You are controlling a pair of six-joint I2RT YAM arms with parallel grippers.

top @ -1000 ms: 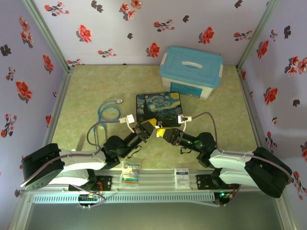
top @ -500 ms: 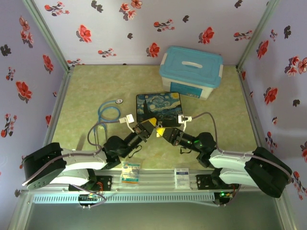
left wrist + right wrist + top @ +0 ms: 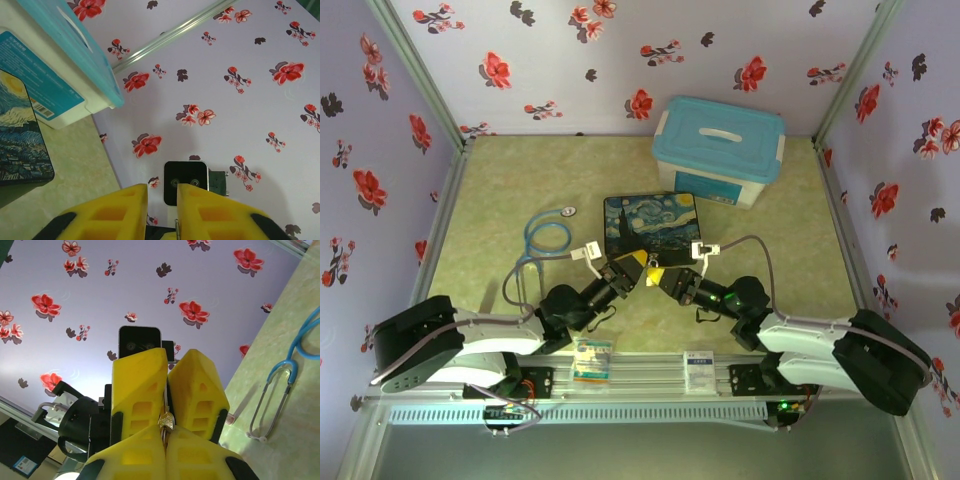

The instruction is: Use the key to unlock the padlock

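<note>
Both grippers meet tip to tip above the table, just in front of the starry-night box. In the right wrist view my right gripper is shut on a small brass piece, the padlock, pinched at its fingertips. A thin silvery strip rises from it into the narrow gap between the left gripper's yellow fingers. Whether that strip is the key or the shackle I cannot tell. In the left wrist view my left gripper stands slightly open, with the same strip beside its right finger. From above, the left gripper and right gripper nearly touch.
The starry-night box lies flat just beyond the grippers. A white tub with a blue lid stands at the back right. A blue stethoscope lies to the left. Two small packets sit on the front rail. Flowered walls close in three sides.
My right gripper has closed onto the brass piece. My left gripper's fingers, shut before, have parted a little. Both arms have barely shifted.
</note>
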